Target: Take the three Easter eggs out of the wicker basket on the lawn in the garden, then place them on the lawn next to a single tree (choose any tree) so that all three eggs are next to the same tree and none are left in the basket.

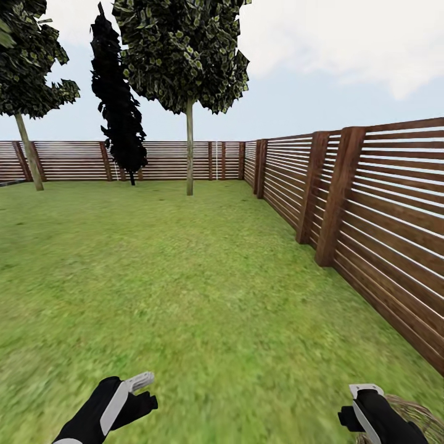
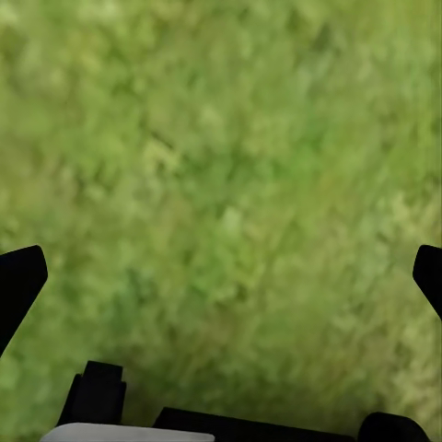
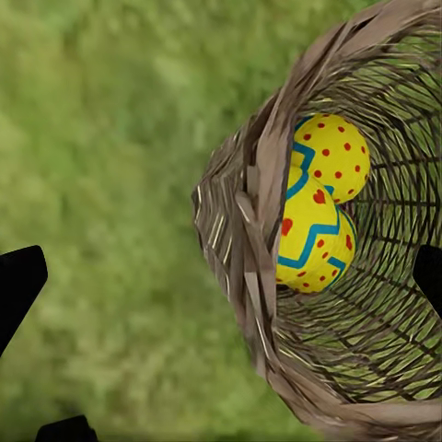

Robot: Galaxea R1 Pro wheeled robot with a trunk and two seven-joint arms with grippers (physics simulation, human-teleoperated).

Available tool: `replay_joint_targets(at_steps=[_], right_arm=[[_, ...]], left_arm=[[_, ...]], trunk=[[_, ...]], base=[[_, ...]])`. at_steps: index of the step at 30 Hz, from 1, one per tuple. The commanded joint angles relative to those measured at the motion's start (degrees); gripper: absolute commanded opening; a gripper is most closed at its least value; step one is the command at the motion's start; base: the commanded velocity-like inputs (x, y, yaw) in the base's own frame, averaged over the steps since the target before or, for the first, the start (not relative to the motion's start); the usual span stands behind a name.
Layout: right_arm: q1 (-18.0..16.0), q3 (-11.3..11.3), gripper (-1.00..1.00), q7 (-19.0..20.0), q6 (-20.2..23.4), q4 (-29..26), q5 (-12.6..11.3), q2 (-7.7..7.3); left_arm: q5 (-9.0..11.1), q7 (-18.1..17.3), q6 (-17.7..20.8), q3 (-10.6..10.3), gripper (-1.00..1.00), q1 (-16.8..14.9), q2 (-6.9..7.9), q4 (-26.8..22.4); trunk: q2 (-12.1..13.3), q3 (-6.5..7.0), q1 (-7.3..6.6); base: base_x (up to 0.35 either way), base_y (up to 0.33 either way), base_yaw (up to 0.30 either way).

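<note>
A wheeled robot is standing on the lawn (image 1: 185, 296) of a fenced garden, both arms hanging low at the foot of the head view. The left pincer (image 1: 140, 383) is hovering over bare grass, its fingertips (image 2: 20, 281) sitting wide apart at the edges of the left wrist view with nothing between them. The right pincer (image 1: 364, 394) is hanging just beside the wicker basket (image 1: 419, 413), whose rim is peeking in at the head view's lower right corner, near the slatted wooden fence (image 1: 382, 209). In the right wrist view the right pincer's dark fingertips (image 3: 18, 285) are spread wide and empty above the basket's woven wall (image 3: 239, 239). Easter eggs are lying inside it, touching one another: a red-dotted egg (image 3: 336, 157) and a blue-zigzag egg (image 3: 313, 239) are plain to see; a third cannot be made out. Thin-trunked trees (image 1: 189, 148) and a dark cypress (image 1: 120, 111) are standing far off along the back fence.
</note>
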Motion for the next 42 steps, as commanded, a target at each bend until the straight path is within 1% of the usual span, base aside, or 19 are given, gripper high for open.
replay_joint_targets(at_steps=[1, 3, 21, 28, 38, 42], right_arm=[[-0.01, 0.03, 1.00, -0.17, 0.29, -0.09, -0.10, 0.00], [-0.01, 0.03, 1.00, -0.21, 0.29, -0.07, -0.11, 0.00], [-0.02, 0.03, 1.00, -0.26, 0.29, -0.09, -0.12, 0.00], [-0.01, 0.03, 1.00, -0.13, 0.28, -0.07, -0.09, 0.00], [-0.02, 0.03, 1.00, -0.09, 0.29, 0.00, -0.10, 0.00], [-0.01, 0.03, 1.00, -0.16, 0.27, 0.00, -0.11, 0.00]], left_arm=[[0.61, 0.47, 0.24, 0.05, 1.00, -0.02, -0.01, -0.08], [0.61, 0.47, 0.24, 0.05, 1.00, -0.02, -0.01, -0.07], [0.61, 0.47, 0.17, 0.05, 1.00, -0.02, -0.19, -0.01], [0.61, 0.47, 0.06, 0.05, 1.00, -0.02, -0.27, -0.02], [0.61, 0.47, -0.02, 0.05, 1.00, -0.02, -0.42, 0.00], [0.61, 0.47, -0.03, 0.05, 1.00, -0.02, -0.58, 0.00]], trunk=[[-0.03, -0.06, 0.00], [-0.03, -0.06, 0.00], [-7.25, -3.29, 3.95], [-7.25, -3.28, 3.95], [-7.25, -2.92, 3.95], [-7.25, -2.83, 3.95]], base=[[0.000, 0.000, -0.001], [0.000, 0.000, 0.000], [0.000, 0.000, 0.000], [0.000, 0.000, -0.029], [0.000, 0.000, -0.243], [0.000, 0.000, -0.094]])
